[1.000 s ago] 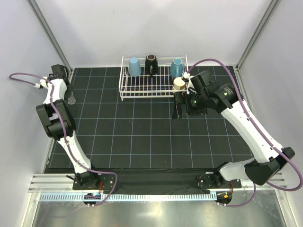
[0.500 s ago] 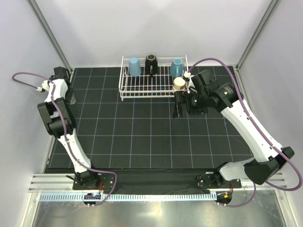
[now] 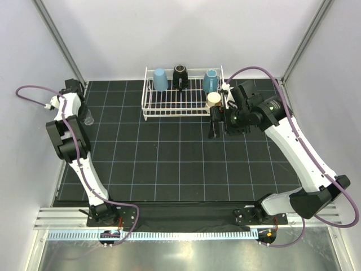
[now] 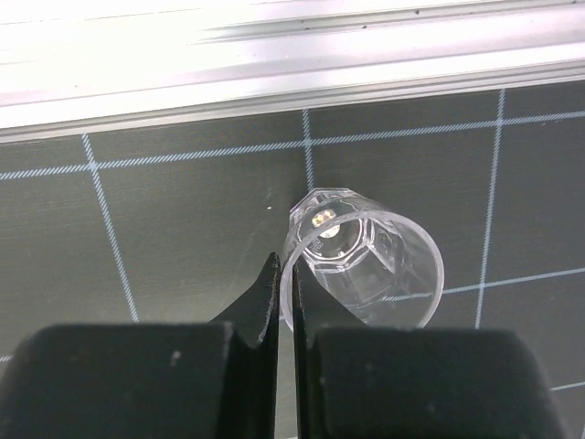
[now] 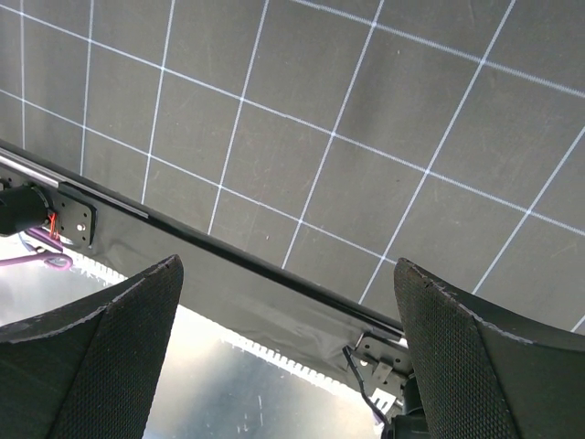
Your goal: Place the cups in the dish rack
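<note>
The tiny clear glass stands on the black mat at the far left. My left gripper is shut on its rim, one finger outside the wall and one inside. In the white dish rack at the back are a light blue tumbler, a black cup, a teal mug and a tan cup at the front right corner. My right gripper hangs open just in front of that corner, with nothing between its fingers.
A metal rail runs along the mat's left edge, close behind the glass. The right wrist view shows the gridded mat and the table's near edge with its cable fittings.
My left gripper has shut on the glass's rim, and the glass has shifted slightly to the right. The right arm has drawn a little closer to the rack.
</note>
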Tool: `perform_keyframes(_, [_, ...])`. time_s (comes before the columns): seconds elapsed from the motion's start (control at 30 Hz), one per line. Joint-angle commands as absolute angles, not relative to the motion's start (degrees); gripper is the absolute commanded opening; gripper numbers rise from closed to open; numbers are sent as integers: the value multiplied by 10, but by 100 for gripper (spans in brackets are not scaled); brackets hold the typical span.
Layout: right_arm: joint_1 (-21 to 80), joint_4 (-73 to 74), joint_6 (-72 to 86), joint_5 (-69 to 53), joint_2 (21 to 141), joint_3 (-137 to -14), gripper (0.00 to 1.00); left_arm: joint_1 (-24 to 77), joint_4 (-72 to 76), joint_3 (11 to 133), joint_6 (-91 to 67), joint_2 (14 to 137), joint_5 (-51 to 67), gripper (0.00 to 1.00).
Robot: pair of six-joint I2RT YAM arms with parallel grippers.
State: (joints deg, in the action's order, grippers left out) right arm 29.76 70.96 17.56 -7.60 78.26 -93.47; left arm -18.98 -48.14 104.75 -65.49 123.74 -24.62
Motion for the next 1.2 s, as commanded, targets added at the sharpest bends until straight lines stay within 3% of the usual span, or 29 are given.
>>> perform_keyframes(0.0, [294,714,157,-65,782,-969,96,-191,-507,1065,-651,1216,-234,0])
perform_keyframes(0.5, [294,715,161,-91,734,-940,96,-50,-562,997,-613,1023,-135,0])
perform_keyframes(0.83, [294,672,151,-225,666,-873,96,59,-383,757,-673,702,-4,0])
perform_keyframes(1.03, [294,639,157,-339,655,-864,97,77,-354,659,-733,545,128,0])
perform_keyframes(1.17, [295,571,206,-438,651,-842,99,92,-354,608,-777,433,145,0])
